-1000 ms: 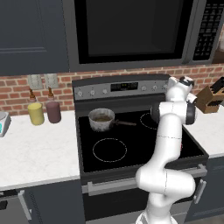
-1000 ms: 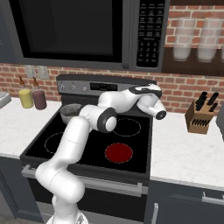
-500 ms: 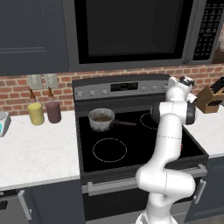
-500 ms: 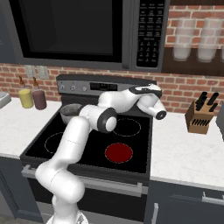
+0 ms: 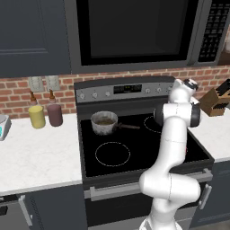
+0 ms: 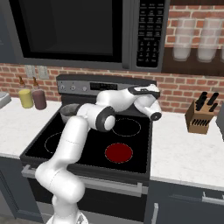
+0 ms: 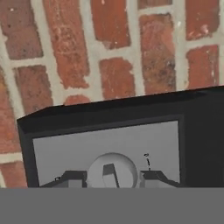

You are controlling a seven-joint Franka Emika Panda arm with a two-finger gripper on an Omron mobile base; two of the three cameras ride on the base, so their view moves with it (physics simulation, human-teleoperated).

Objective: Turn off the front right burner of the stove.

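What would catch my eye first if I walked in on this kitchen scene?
Probably the front right burner, a glowing red disc on the black glass stove, while the other rings stay dark. Next, the white arm stretching over the stove to the right end of its grey back panel, where the gripper has a fingertip on each side of a round knob. A small saucepan sits on the back left ring.
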